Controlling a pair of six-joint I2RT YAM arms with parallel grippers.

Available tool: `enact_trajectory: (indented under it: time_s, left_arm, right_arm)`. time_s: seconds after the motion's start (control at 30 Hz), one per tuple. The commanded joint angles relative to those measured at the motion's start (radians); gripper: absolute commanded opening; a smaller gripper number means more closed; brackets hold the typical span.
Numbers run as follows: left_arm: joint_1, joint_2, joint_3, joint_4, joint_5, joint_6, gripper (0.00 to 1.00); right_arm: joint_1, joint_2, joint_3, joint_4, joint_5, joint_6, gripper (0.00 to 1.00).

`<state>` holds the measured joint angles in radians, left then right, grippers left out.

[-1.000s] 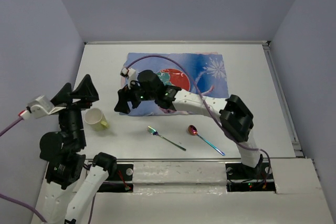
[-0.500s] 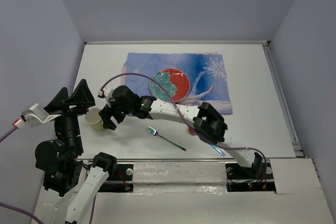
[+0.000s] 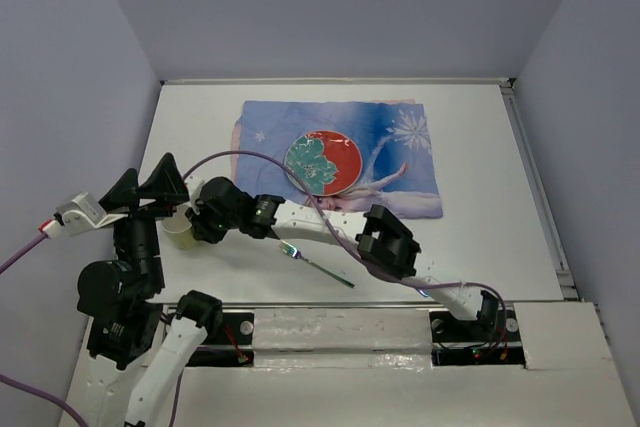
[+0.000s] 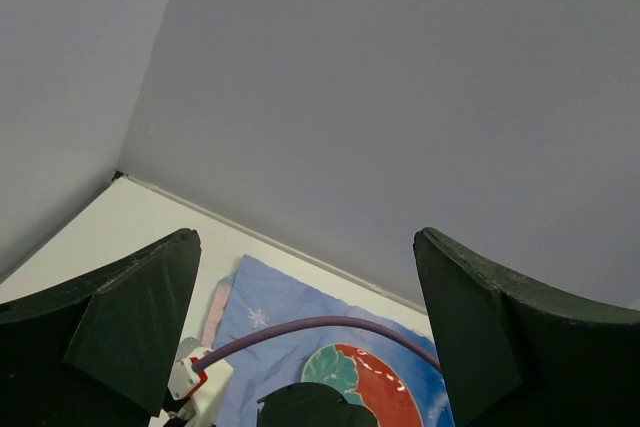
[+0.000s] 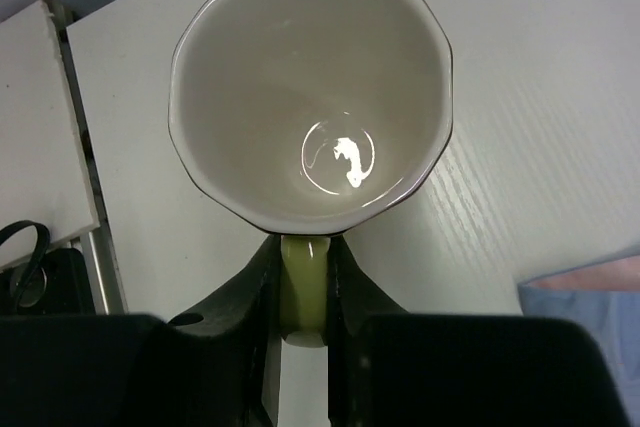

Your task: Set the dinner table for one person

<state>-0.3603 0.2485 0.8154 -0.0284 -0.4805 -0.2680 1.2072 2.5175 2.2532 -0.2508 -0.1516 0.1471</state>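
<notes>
Right jaws: the right gripper [image 5: 305,269] is clamped on the green handle [image 5: 304,322] of the cup [image 5: 300,67]; the pale bowl stands upright just beyond the fingertips.
Left jaws: the left gripper [image 4: 305,239] is spread wide with nothing between the fingers, raised off the table and tilted toward the far wall.
Dinner table: the dinner table [image 3: 480,137] lies under both jaws; the cup's base rests on it near its left edge.
In the way: in the top view the left gripper overlaps the cup's far-left side, close beside the right jaws.
Cable: a purple cable [image 3: 262,157] arcs over the right jaws.
Placemat: the blue placemat [image 3: 400,162] lies beyond the right jaws, toward the far wall.
Plate: a red-and-green plate [image 3: 323,164] sits on the placemat.
Fork: a fork [image 3: 318,264] lies on bare table behind the right jaws, beside the forearm.
</notes>
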Motion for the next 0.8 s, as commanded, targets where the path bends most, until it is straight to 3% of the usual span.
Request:
enact_trajectory:
  time_s: [0.0, 0.13, 0.4, 0.53, 0.63, 0.77]
  left_arm:
    - [-0.012, -0.011, 0.025, 0.039, -0.081, 0.056, 0.99]
    - [-0.014, -0.017, 0.038, 0.030, -0.069, 0.053, 0.99]
    - [-0.022, -0.034, 0.047, -0.004, -0.023, 0.030, 0.99]
    - [-0.046, -0.043, -0.007, -0.034, 0.078, -0.020, 0.99]
    - [-0.069, -0.019, -0.077, -0.065, 0.201, -0.054, 0.99]
    - [-0.075, 0.011, -0.146, -0.064, 0.256, -0.069, 0.99]
  right_arm:
    - [0.012, -0.107, -0.102, 0.158, 0.070, 0.041, 0.00]
    - [0.012, -0.202, -0.248, 0.298, 0.132, 0.074, 0.00]
    - [-0.054, -0.570, -0.579, 0.478, 0.289, 0.085, 0.00]
    - [-0.126, -0.736, -0.733, 0.481, 0.388, 0.059, 0.00]
    - [-0.256, -0.862, -0.884, 0.486, 0.400, 0.072, 0.00]
    - [-0.384, -0.979, -0.963, 0.469, 0.422, 0.042, 0.00]
